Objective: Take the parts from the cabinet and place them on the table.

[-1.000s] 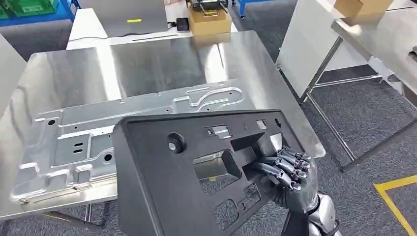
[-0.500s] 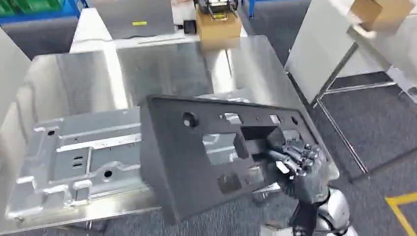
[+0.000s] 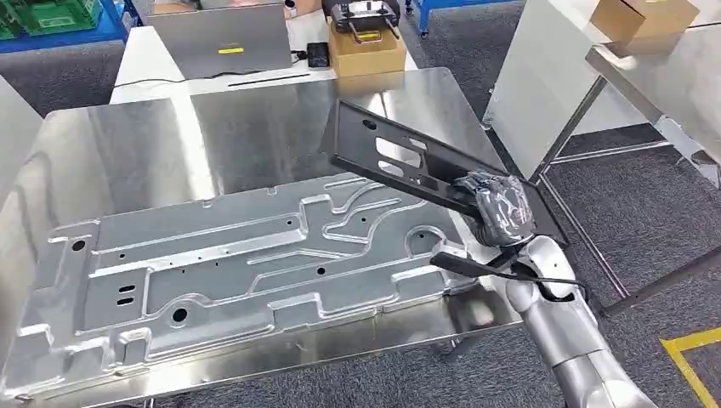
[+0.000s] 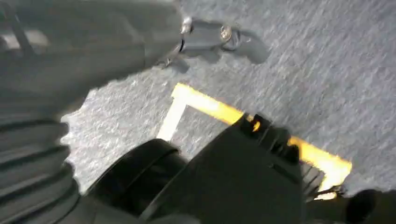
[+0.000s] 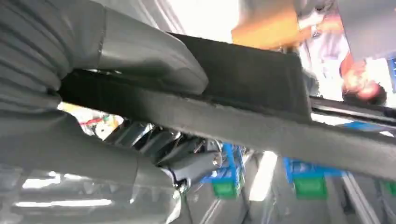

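Now my right hand (image 3: pixel 502 208) clamps the near edge of the black plastic panel (image 3: pixel 400 161), a flat, matte plate with rectangular cutouts and small round holes, tilted above the steel table (image 3: pixel 127 144) beside the stamped metal sheet (image 3: pixel 238 263). My left hand's fingers I cannot tell.

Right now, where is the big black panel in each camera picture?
Head view: black panel right of centre, tilted above the steel table, held by the right robot hand.
Left wrist view: not in it.
Right wrist view: panel crosses the picture as a dark band.
Shared landmark: the right robot hand gripping it.
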You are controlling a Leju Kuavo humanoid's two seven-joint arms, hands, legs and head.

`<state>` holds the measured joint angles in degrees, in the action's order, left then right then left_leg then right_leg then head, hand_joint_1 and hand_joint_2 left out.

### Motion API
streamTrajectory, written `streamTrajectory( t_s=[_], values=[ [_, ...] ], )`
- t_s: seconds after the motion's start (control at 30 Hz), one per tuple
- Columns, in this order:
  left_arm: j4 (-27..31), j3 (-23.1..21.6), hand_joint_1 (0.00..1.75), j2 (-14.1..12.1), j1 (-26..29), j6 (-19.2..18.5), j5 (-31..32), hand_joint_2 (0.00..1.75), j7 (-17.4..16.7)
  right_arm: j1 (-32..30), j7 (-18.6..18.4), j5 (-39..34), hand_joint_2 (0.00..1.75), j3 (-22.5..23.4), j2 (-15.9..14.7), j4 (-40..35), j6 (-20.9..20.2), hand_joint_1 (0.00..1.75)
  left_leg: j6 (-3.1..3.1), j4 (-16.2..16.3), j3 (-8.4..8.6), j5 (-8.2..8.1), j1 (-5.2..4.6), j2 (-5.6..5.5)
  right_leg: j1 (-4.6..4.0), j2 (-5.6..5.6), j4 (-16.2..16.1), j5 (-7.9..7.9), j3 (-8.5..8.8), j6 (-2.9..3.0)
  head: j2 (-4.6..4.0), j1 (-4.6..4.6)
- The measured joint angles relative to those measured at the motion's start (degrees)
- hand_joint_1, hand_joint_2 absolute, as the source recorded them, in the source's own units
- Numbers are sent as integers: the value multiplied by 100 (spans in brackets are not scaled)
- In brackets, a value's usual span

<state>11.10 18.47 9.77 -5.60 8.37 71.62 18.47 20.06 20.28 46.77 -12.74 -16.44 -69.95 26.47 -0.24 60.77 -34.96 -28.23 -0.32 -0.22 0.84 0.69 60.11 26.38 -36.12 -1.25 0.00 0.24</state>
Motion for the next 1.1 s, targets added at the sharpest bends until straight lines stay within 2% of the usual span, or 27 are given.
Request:
streamTrajectory(
  t_s=[0.03,0.07,0.2,0.33,0.4,0.53,0.8,1.1],
  values=[
    [-2,-22,0,0,-5,-4,26,175,4,83,53,9,175,-51,90,146,20,175,-25,-31,0,39,16,-8,-7,-5,-3,4,8,79,0,2],
    [-2,-35,0,0,-5,-20,48,175,15,184,75,26,175,-116,158,266,35,175,-22,-31,-8,40,16,-11,-9,-9,-9,-7,6,82,0,4],
    [0,-125,0,-2,-26,-103,153,175,11,534,-59,184,175,-440,471,504,7,175,-15,-30,-6,41,12,-22,-8,-12,-64,-29,39,55,0,9],
    [0,-221,0,-2,-71,-186,262,175,-2,966,-205,297,175,-821,745,700,-220,175,-2,-26,-5,32,6,-21,-9,-12,-76,-32,41,42,0,9],
    [2,-289,0,-2,-92,-216,289,175,7,1192,-245,365,175,-1021,877,845,-302,175,-1,-25,-5,32,6,-22,-9,-12,-77,-29,41,5,0,7],
    [11,-380,0,2,-113,-223,306,175,182,1550,-321,470,175,-1426,1155,1120,-426,175,-1,-27,-2,32,18,-19,-20,-12,-76,-29,36,3,0,7],
    [22,-509,0,79,-119,-48,310,175,651,1876,-341,393,175,-2038,1703,1630,-586,175,-4,-33,1,32,45,-9,-46,-7,-73,-27,32,6,0,7],
    [22,-573,0,101,-118,-68,251,175,682,2171,-338,319,175,-2522,2225,2049,-581,175,-5,-33,-1,33,49,-13,-52,-9,-72,-25,31,9,0,6]
  ],
)
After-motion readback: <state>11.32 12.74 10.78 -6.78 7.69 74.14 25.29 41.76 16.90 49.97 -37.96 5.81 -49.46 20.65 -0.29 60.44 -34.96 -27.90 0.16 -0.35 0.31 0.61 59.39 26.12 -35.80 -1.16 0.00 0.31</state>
